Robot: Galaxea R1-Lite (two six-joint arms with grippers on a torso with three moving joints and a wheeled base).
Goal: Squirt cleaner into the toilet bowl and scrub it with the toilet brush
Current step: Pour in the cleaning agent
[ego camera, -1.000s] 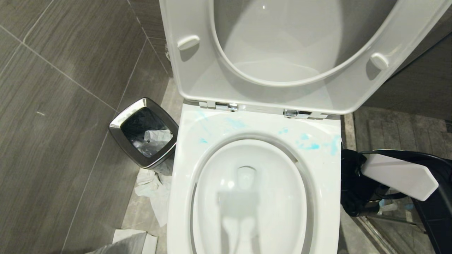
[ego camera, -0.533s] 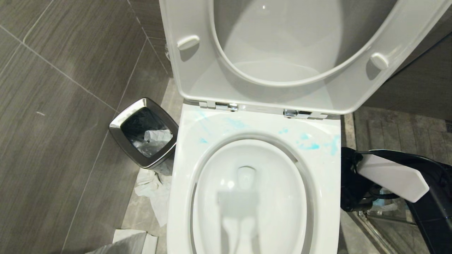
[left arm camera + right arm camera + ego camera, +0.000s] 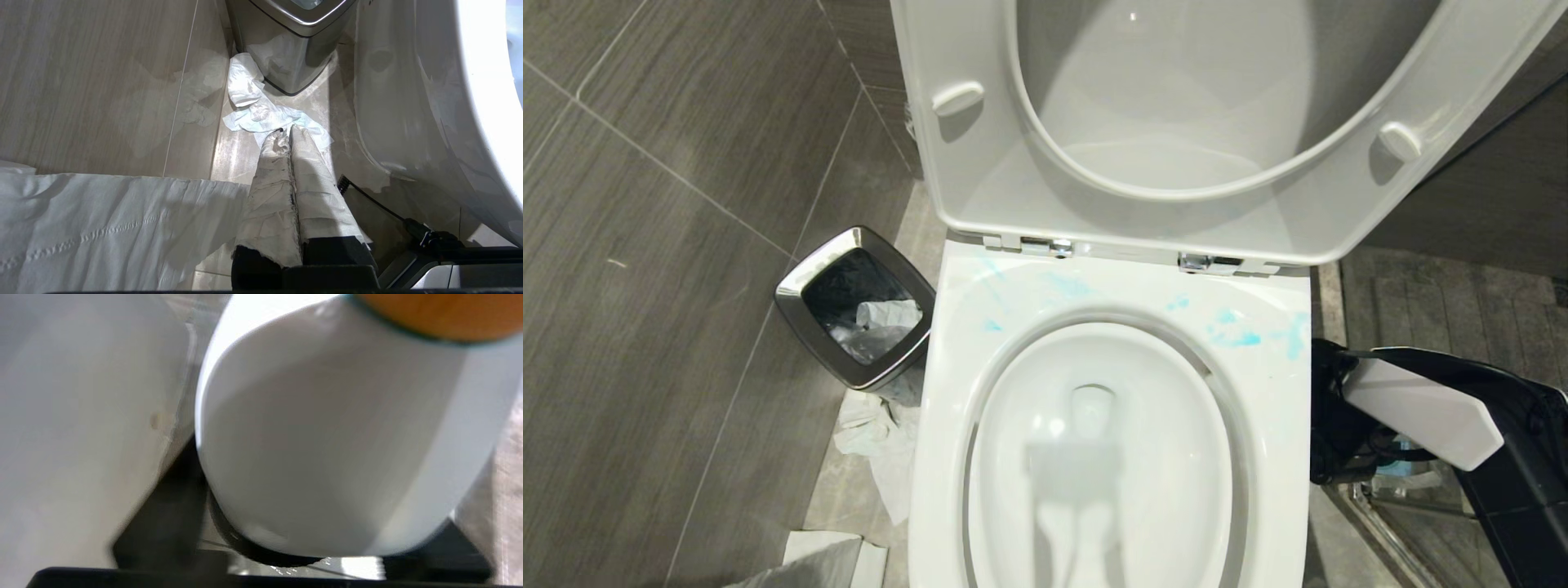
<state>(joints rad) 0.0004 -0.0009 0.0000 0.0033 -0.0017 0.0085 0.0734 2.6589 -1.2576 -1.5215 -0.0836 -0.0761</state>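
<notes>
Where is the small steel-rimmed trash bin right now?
In the head view, the trash bin stands on the floor at the toilet bowl's left rear corner, with crumpled white tissue lying just in front of it.

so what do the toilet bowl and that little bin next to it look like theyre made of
The toilet bowl looks like glazed white ceramic: smooth and glossy, with light spots mirrored in the basin and blue smears sitting on the surface. The bin looks like polished metal, probably steel: its rim and wall are silvery and mirror the surroundings. A dark liner, likely thin plastic, holds crumpled paper inside it.
</notes>
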